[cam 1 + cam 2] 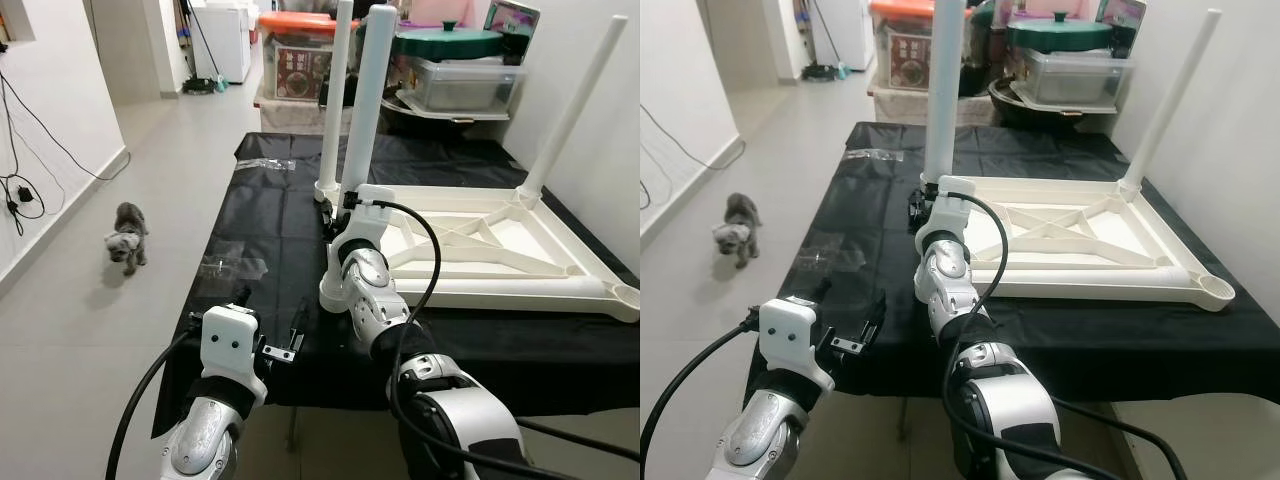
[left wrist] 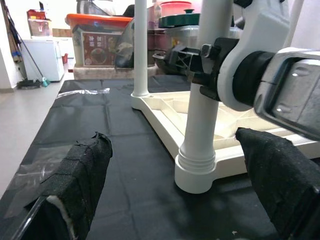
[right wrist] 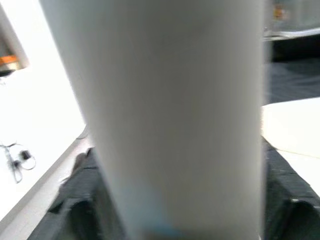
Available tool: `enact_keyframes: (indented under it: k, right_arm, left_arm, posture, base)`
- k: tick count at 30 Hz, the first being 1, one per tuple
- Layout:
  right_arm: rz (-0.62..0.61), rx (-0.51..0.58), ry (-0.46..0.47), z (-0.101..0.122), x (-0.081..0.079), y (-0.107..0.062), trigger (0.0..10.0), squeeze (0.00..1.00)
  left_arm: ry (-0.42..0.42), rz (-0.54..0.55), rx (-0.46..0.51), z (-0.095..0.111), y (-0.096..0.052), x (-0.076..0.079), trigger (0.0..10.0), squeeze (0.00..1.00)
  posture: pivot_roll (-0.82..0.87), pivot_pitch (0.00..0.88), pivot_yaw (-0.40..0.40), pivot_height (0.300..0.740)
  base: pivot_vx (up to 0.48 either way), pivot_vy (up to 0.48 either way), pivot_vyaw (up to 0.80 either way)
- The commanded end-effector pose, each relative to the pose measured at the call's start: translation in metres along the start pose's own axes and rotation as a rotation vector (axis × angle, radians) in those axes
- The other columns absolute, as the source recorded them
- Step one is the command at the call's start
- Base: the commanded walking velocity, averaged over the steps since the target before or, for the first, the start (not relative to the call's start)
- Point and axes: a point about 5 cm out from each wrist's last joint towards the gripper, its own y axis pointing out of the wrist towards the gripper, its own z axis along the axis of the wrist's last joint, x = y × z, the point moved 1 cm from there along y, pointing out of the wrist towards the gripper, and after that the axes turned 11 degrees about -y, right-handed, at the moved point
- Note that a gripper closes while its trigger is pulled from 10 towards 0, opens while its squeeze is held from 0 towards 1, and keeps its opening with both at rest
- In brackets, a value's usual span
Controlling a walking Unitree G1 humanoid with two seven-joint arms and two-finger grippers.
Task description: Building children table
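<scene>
A white children's table (image 1: 470, 245) lies upside down on a black-covered worktable (image 1: 275, 225). Legs stand up at its far left corner (image 1: 335, 100) and far right corner (image 1: 575, 100). My right gripper (image 1: 330, 212) is shut on the near-left leg (image 1: 370, 100) well above its base, and that leg (image 3: 175, 115) is blurred and close between the fingers. The near-right corner socket (image 1: 1210, 288) is empty. My left gripper (image 1: 272, 315) hovers open at the worktable's front edge, its padded fingers (image 2: 75, 185) pointing at the held leg's threaded base (image 2: 195, 170), apart from it.
Clear plastic bags (image 1: 235, 265) lie on the cloth left of the white table. Storage boxes and a green-lidded pan (image 1: 450, 45) crowd the back. A wall runs close on the right. A small grey dog (image 1: 127, 235) stands on the tiled floor to the left.
</scene>
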Motion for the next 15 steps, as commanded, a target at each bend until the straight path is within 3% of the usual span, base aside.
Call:
enact_keyframes:
  k: [1,3,7,8,9,11,12,14,15]
  right_arm:
    - [0.142,-0.019,0.008,0.007,0.001,0.006,10.0,0.00]
    - [0.203,-0.025,0.018,0.010,0.002,0.008,10.0,0.00]
    - [0.737,-0.013,0.081,0.018,0.001,-0.002,10.0,0.00]
    - [0.815,-0.013,0.082,0.018,0.001,-0.006,10.0,0.00]
    - [0.815,-0.013,0.082,0.018,0.001,-0.006,10.0,0.00]
    - [1.056,-0.035,0.060,0.010,0.000,-0.021,10.0,0.00]
    - [1.056,-0.035,0.060,0.010,0.000,-0.021,10.0,0.00]
    - [1.214,-0.076,0.041,0.001,-0.001,-0.032,10.0,0.00]
    - [1.214,-0.076,0.041,0.001,-0.001,-0.032,10.0,0.00]
  left_arm:
    - [0.015,-0.001,-0.009,-0.001,0.000,0.000,10.0,0.00]
    - [0.015,0.000,-0.008,-0.001,0.000,-0.001,10.0,0.00]
    - [0.013,-0.004,-0.006,-0.001,0.001,0.000,10.0,0.00]
    - [0.013,-0.005,-0.005,-0.001,0.001,0.000,10.0,0.00]
    - [0.013,-0.005,-0.005,-0.001,0.001,0.000,10.0,0.00]
    - [0.014,-0.007,-0.004,-0.001,0.002,0.000,10.0,0.00]
    - [0.014,-0.007,-0.004,-0.001,0.002,0.000,10.0,0.00]
    - [0.016,-0.006,-0.001,-0.001,0.002,-0.001,10.0,0.00]
    - [0.016,-0.006,-0.001,-0.001,0.002,-0.001,10.0,0.00]
  posture:
    - [0.03,0.000,-0.057,0.740]
    - [0.03,0.000,-0.057,0.740]
    - [0.02,0.000,-0.057,0.740]
    - [0.02,0.000,-0.057,0.740]
    - [0.02,0.000,-0.057,0.740]
    - [0.02,0.000,-0.056,0.740]
    - [0.02,0.000,-0.056,0.740]
    - [0.03,0.000,-0.061,0.740]
    - [0.03,0.000,-0.061,0.740]
  base:
    - [0.000,0.000,0.00]
    - [0.000,0.000,0.00]
    - [0.000,0.000,0.00]
    - [0.000,0.000,0.00]
    - [0.000,0.000,0.00]
    - [0.000,0.000,0.00]
    - [0.000,0.000,0.00]
    - [0.000,0.000,0.00]
    - [0.000,0.000,0.00]
